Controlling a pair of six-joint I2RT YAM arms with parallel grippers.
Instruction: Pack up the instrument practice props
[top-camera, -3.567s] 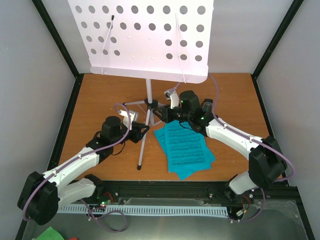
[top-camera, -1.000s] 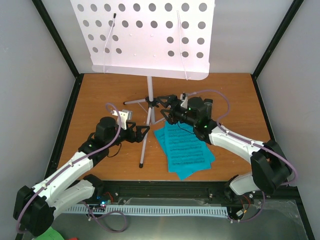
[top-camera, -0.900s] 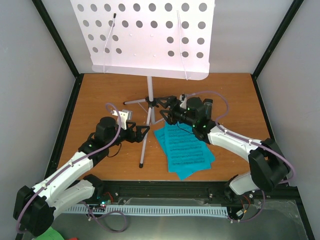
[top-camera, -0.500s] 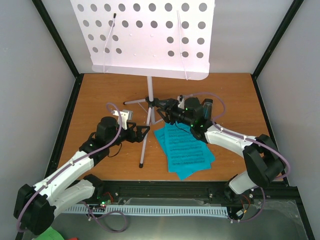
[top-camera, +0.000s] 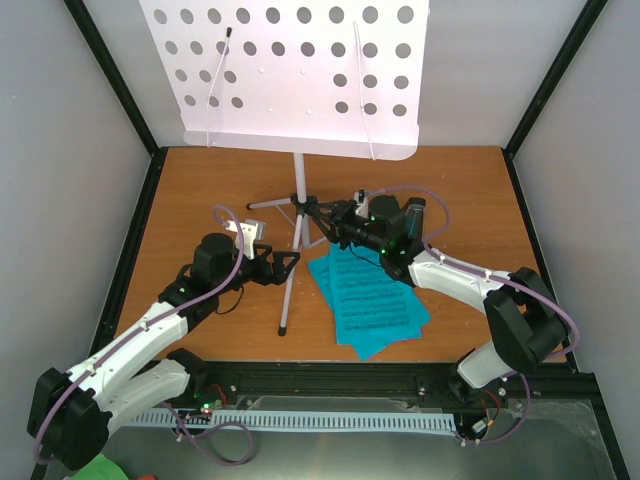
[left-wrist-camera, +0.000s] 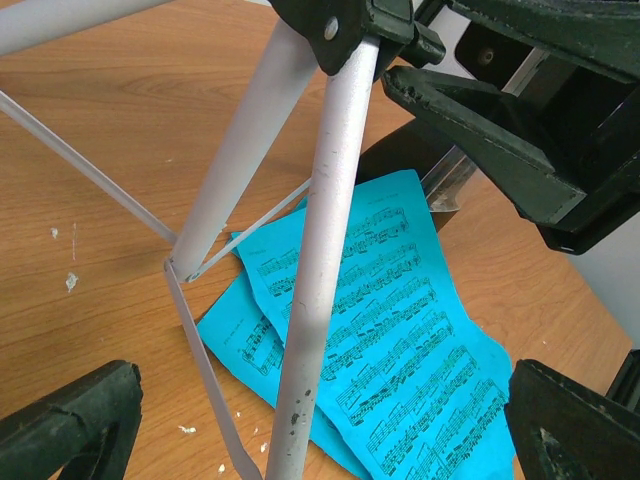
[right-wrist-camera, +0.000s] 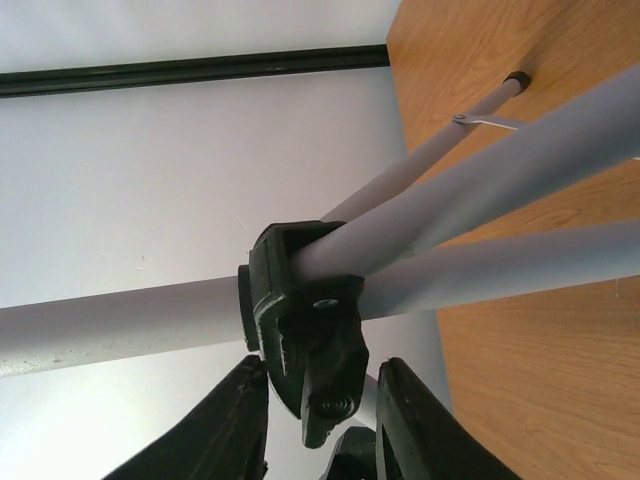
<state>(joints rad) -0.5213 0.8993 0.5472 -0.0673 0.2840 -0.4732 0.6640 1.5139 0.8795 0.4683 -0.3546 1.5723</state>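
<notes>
Left claw (top-camera: 282, 268): spread wide, empty, just left of the white music stand's (top-camera: 290, 132) black leg collar (right-wrist-camera: 300, 330), front leg (left-wrist-camera: 320, 250) passing between its fingers. Right claw (right-wrist-camera: 322, 390): nearer, astride the collar from the right, narrowed; grip unconfirmed. Cyan pages (top-camera: 372, 300) lie right of the collar, on the tabletop (top-camera: 200, 200).

From above, the tripod blocks the lane between my arms: its near leg (top-camera: 286, 300) stands between the wide-spread fingers of the left pincer (top-camera: 282, 267), and the right pincer (top-camera: 320, 218) crowds the black hub (top-camera: 300, 207) where the legs meet. The perforated desk (top-camera: 300, 130) overhangs the far edge of the counter (top-camera: 190, 200) and closes off a drop from above there, while the cyan pages (top-camera: 372, 300) lie flat just right of the near leg. I see bare wood at far left and far right, hemmed in by the side walls (top-camera: 60, 200).
</notes>
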